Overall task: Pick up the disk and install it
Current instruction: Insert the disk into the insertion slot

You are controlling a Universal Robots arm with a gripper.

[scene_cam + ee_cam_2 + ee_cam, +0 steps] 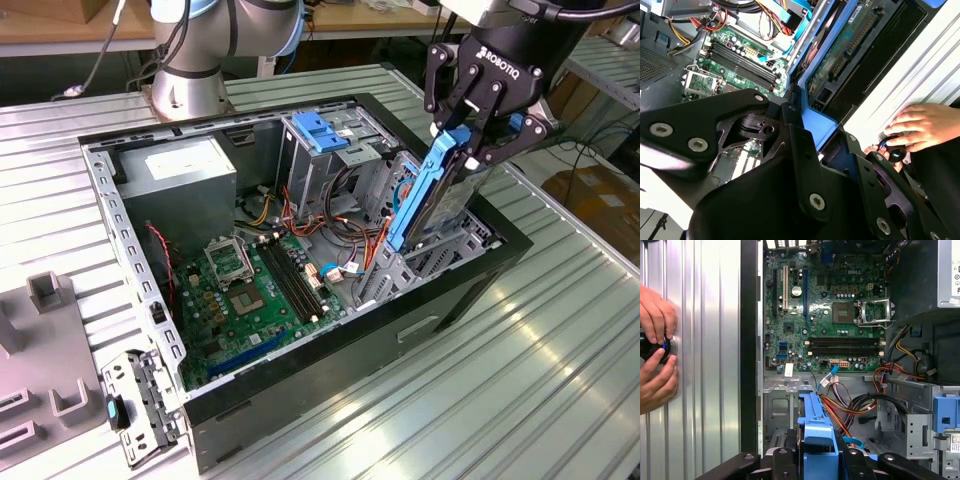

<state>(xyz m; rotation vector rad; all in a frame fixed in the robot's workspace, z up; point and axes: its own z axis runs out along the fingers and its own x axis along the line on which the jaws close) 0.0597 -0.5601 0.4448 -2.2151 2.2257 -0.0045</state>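
Claw clamped on the disk, held tilted on edge over the open computer case, at the exterior view's right. Ribbed grey metal table beneath; cardboard boxes beyond. Blue rails, silver body.

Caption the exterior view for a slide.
Black gripper, jaws shut on the blue-railed silver metal hard drive, holds it tilted over the open black computer case.
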